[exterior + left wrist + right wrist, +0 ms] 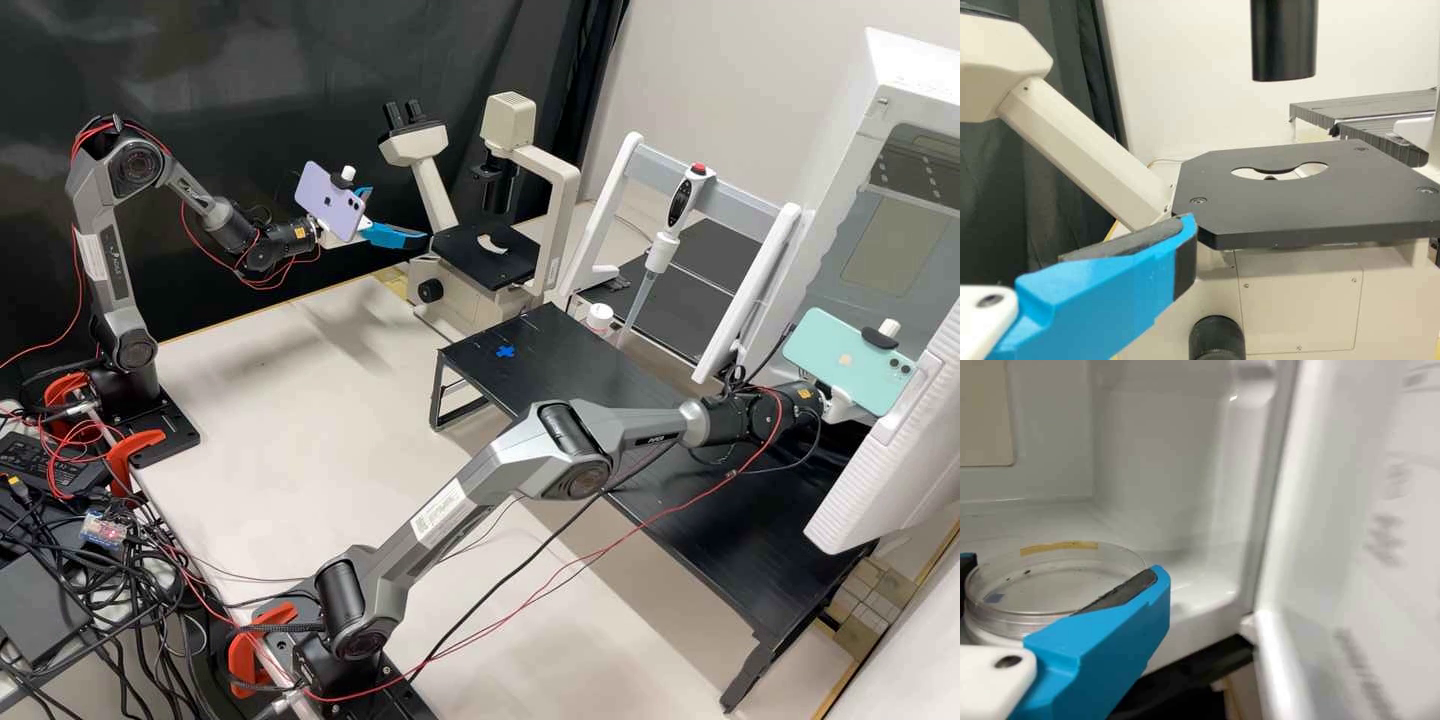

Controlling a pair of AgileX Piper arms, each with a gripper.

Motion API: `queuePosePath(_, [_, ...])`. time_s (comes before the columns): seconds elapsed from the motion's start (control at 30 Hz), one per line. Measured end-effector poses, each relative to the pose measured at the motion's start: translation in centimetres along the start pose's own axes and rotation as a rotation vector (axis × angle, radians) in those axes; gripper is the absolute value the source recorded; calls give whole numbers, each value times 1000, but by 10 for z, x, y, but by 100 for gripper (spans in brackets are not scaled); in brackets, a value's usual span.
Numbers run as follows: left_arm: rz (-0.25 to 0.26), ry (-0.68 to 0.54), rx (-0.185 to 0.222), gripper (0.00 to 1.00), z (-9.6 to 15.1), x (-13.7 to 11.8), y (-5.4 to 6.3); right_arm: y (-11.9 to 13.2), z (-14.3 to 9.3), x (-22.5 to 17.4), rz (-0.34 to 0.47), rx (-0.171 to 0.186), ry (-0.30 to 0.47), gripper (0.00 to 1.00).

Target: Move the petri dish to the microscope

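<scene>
"Where's the dish?"

"The round, clear plastic petri dish (pixel 1031 589), with its strip of yellow tape (pixel 1059 547), is inside the white, box-shaped cabinet (pixel 915 85), whose door (pixel 890 450) stands open."

"Who's got it?"

"The right white gripper with bright blue fingers (pixel 845 405). In its wrist view, the right gripper (pixel 1061 568) is clamped on the dish, a dark-padded finger at each side of the rim."

"And the left one?"

"The left white gripper with blue fingers (pixel 398 214) has its fingers apart and nothing between them. It's just beside the flat black stage (pixel 465 255) of the cream microscope with black eyepieces (pixel 508 120)."

"So the dish isn't on the stage?"

"No, the stage has its round opening bare; the dish is well apart from it, over in the cabinet."
</scene>
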Motion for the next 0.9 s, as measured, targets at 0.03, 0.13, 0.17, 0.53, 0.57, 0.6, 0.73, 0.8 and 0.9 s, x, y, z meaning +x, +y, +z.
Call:
queuePosePath(0.03, [0,0,0,100,0,0,0,2,1,-1,2,0,-3,0])
queuePosePath(0.13, [0,0,0,100,0,0,0,4,1,-4,2,-1,-7,0])
queuePosePath(0.17, [0,0,0,100,0,0,0,5,1,-4,0,-1,-8,0])
queuePosePath(0.53, [0,0,0,100,0,0,0,-1,2,-6,-14,1,12,0])
queuePosePath(0.57, [0,0,0,100,0,0,0,-1,2,-6,-14,1,12,0])
queuePosePath(0.6, [0,0,0,100,0,0,0,1,1,-7,-11,1,15,0])
queuePosePath(0.73, [0,0,0,100,0,0,0,2,-1,-8,-8,1,19,0])
queuePosePath(0.8, [0,0,0,100,0,0,0,2,-1,-8,-8,1,19,0])
queuePosePath(0.9, [0,0,0,100,0,0,0,0,1,-9,-15,2,15,0])
